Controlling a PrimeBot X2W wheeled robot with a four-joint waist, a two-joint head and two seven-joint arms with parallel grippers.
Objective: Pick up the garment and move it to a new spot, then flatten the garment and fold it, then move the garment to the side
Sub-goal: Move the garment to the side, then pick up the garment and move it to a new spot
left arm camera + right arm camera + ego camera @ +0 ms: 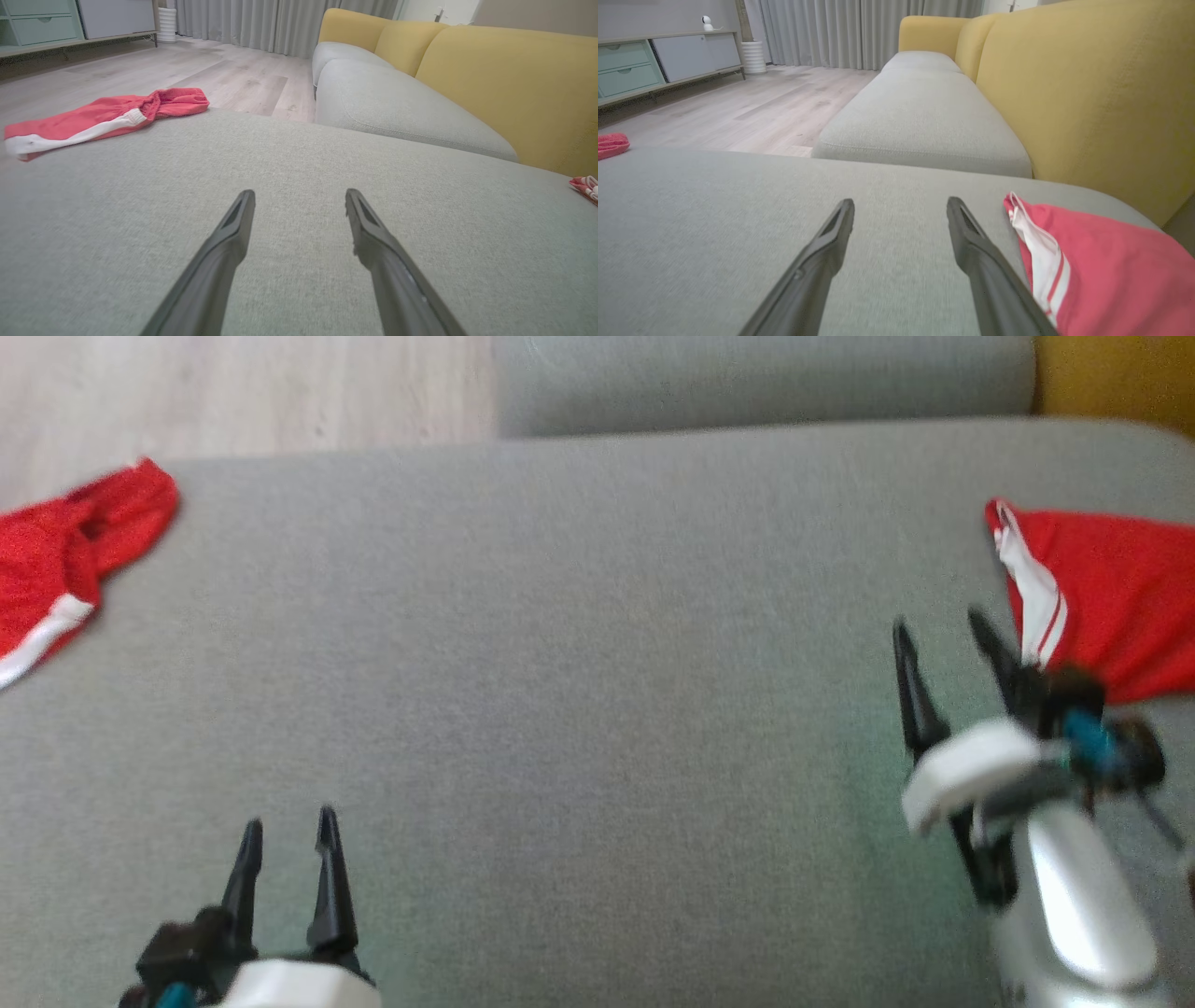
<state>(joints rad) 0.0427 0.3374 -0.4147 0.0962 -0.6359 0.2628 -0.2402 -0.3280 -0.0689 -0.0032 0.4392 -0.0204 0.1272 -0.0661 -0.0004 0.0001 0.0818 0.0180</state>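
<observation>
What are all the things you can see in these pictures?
seat cushions: 2, grey, big one in front, another behind
left garment: 1, red with white band, front cushion's left edge
right garment: 1, red with white stripes, front cushion's right edge
sofa back: 1, yellow, along the cushions
floor: 1, pale wood, beyond the sofa
curtains: 1 set, grey, far wall
cabinet: 1, green drawers, grey door, far left
left pincer: 1, dark, open, over bare cushion
right pincer: 1, dark, open, beside right garment
</observation>
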